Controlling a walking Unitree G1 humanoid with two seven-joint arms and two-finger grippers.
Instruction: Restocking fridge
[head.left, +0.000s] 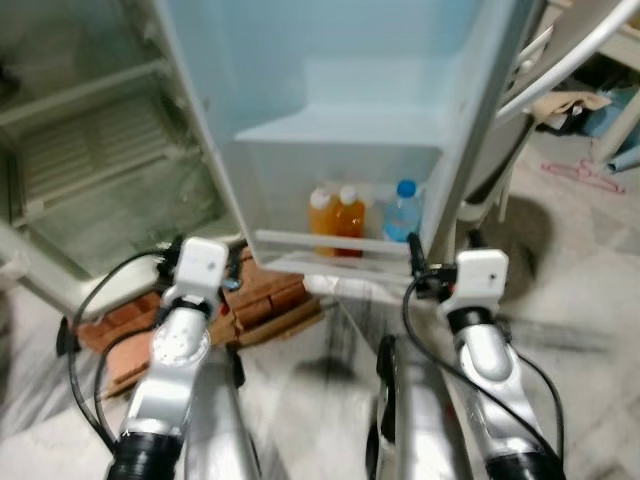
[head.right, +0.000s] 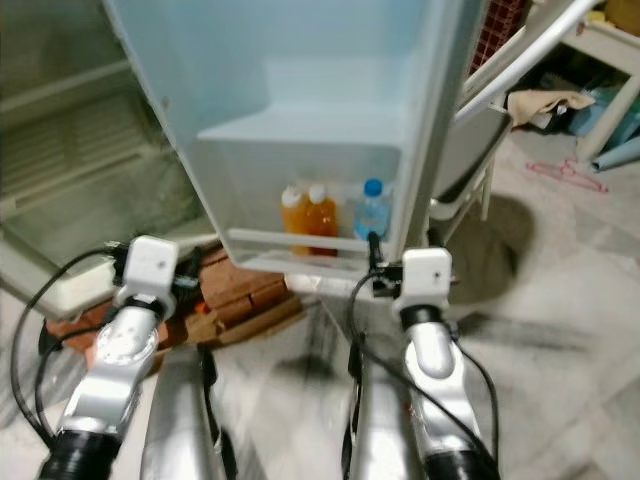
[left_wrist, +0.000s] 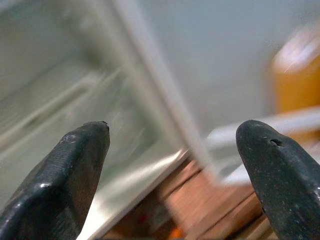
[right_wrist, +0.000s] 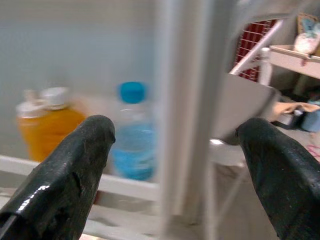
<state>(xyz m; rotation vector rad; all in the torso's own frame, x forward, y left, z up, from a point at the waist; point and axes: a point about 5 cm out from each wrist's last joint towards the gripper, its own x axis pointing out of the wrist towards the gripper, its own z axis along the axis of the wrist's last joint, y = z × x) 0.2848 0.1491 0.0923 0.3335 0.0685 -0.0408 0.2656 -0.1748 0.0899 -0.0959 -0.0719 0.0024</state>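
Reaching forward over the grey marbled floor (head.left: 560, 330), the left gripper (left_wrist: 172, 165) and right gripper (right_wrist: 175, 165) both have their jaws spread wide apart, holding nothing. Just beyond the left one lies a stack of reddish-brown bricks (head.left: 265, 300) under the fridge. Ahead stands the open pale-blue fridge door (head.left: 340, 90); its lowest door shelf (head.left: 330, 245) holds two orange juice bottles with white caps (head.left: 335, 218) side by side and, beside them, a clear water bottle with a blue cap (head.left: 402, 212), all upright behind the white rail.
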